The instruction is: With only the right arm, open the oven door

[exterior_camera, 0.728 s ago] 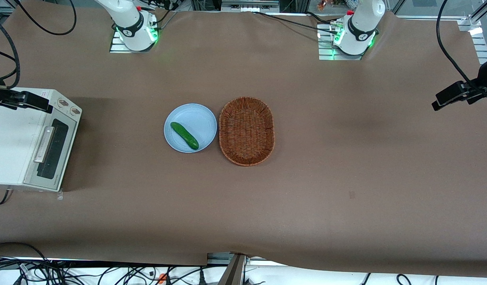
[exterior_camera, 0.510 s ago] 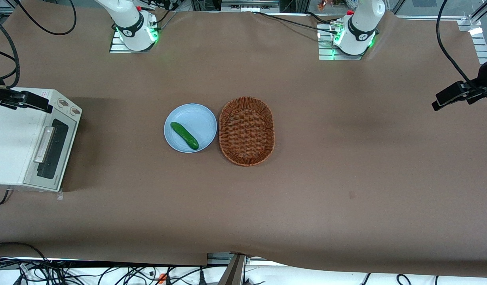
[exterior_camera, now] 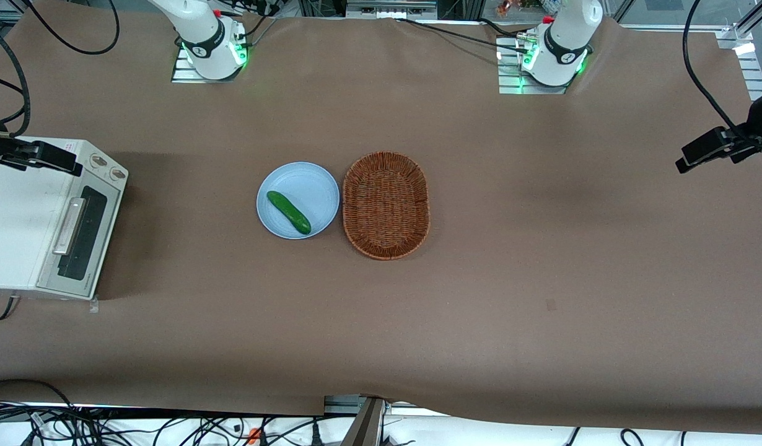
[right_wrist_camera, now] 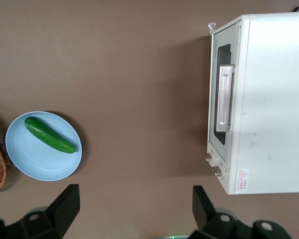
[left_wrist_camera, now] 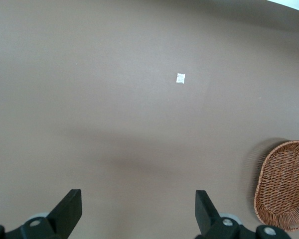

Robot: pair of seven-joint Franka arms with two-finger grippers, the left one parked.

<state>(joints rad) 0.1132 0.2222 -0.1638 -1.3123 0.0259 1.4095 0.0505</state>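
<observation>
The cream-white toaster oven (exterior_camera: 18, 235) stands at the working arm's end of the table. Its oven door (exterior_camera: 83, 238) is shut, dark window facing the plate, with the silver bar handle (exterior_camera: 69, 226) along its upper edge. Two knobs (exterior_camera: 107, 167) sit at the end of the front farther from the front camera. My right gripper (exterior_camera: 43, 158) hangs high above the table beside the oven, near the knob end. In the right wrist view the gripper (right_wrist_camera: 134, 204) is open with only bare table between its fingers (right_wrist_camera: 65, 199), and the oven door (right_wrist_camera: 224, 99) and handle (right_wrist_camera: 225, 97) lie well apart from it.
A light blue plate (exterior_camera: 310, 183) holding a green cucumber (exterior_camera: 288, 212) lies mid-table, with an oval wicker basket (exterior_camera: 386, 204) beside it. Cables (exterior_camera: 9, 74) hang over the table edge near the oven. The working arm's base (exterior_camera: 210, 43) stands at the table's back edge.
The gripper has not moved. The oven, its door, the plate and the basket are as before.
</observation>
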